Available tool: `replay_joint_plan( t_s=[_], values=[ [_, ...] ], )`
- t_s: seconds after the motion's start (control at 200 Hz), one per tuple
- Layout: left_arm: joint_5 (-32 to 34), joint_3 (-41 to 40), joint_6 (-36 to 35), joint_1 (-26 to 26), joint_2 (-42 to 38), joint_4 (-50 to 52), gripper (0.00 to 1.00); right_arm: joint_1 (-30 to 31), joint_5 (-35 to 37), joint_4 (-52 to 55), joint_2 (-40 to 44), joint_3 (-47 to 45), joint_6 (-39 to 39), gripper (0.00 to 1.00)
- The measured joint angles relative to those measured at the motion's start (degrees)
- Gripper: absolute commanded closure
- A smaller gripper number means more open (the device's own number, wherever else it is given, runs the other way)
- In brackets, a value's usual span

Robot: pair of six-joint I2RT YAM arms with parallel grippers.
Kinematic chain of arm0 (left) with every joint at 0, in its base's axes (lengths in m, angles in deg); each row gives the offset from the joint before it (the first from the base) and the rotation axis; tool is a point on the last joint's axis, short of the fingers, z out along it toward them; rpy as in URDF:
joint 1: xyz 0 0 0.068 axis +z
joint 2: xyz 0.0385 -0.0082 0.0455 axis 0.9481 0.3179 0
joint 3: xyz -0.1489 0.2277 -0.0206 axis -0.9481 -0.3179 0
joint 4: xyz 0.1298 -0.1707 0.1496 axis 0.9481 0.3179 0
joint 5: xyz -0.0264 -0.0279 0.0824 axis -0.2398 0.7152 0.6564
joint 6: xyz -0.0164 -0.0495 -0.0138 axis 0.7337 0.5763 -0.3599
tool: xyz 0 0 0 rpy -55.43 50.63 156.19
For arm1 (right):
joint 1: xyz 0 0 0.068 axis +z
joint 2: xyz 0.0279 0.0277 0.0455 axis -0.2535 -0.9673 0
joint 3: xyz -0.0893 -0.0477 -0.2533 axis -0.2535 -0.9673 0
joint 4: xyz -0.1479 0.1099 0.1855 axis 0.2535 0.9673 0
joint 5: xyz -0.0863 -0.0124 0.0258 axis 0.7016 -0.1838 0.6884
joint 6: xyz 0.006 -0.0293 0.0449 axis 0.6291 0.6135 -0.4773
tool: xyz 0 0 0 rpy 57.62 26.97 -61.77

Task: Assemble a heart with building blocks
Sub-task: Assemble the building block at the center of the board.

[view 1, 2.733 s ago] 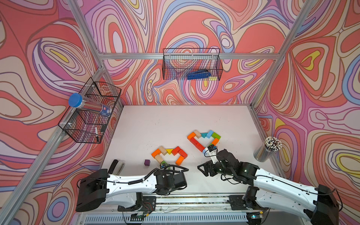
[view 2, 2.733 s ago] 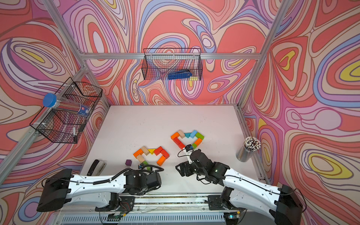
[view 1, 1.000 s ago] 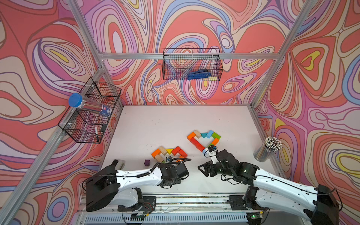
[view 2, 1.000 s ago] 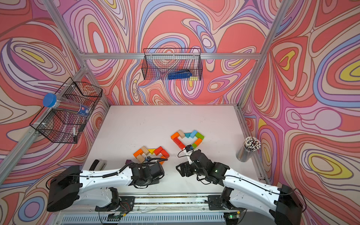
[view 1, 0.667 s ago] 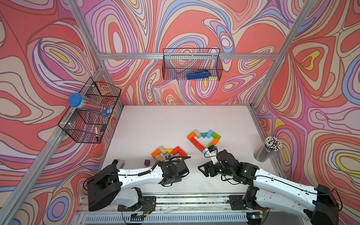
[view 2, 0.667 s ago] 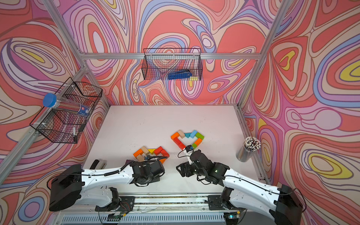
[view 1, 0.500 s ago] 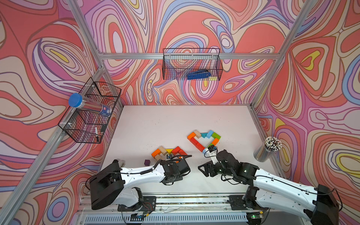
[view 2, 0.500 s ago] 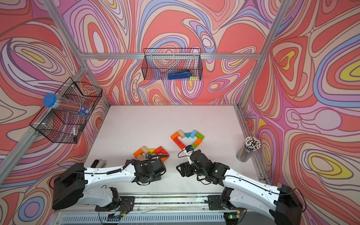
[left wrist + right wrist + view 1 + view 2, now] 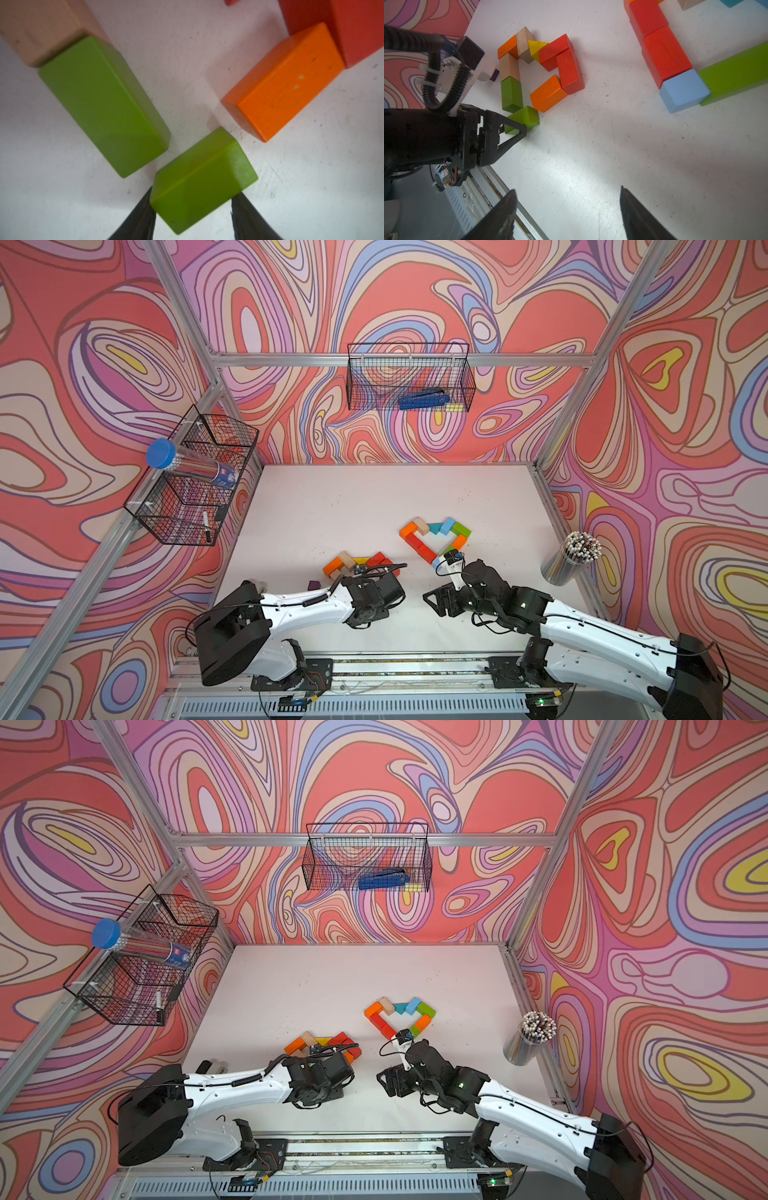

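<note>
Two groups of building blocks lie on the white table. The left group [image 9: 353,562] is an outline of orange, plain wood, yellow, red and green pieces. In the right wrist view its long green brick [image 9: 511,94] and orange brick [image 9: 548,93] converge toward the near tip. My left gripper [image 9: 193,207] is partly open around a small green block [image 9: 203,180] at that tip, between those two bricks. The right group [image 9: 434,531] forms a closed heart of orange, wood, teal, light blue, green and red. My right gripper [image 9: 566,189] hovers open and empty over bare table near the front edge.
A purple cube [image 9: 314,585] sits left of the left group. A black-and-grey stapler [image 9: 210,1065] lies by the left arm. A metal cup of pencils [image 9: 569,560] stands at the right edge. Wire baskets [image 9: 409,381] hang on the walls. The front rail [image 9: 500,187] runs close by.
The left arm has carried the small green block away from the front edge, up to the near tip of the left group. The right arm has not moved.
</note>
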Motion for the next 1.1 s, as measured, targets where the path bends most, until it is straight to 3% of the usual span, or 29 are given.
replay_joint_plan(
  t_s=[1.102],
  values=[
    [-0.1,1.9,-4.7,4.0,2.6,-0.9,0.44,0.0,0.5,0.5,0.7,-0.4,-0.2,0.22]
  ],
)
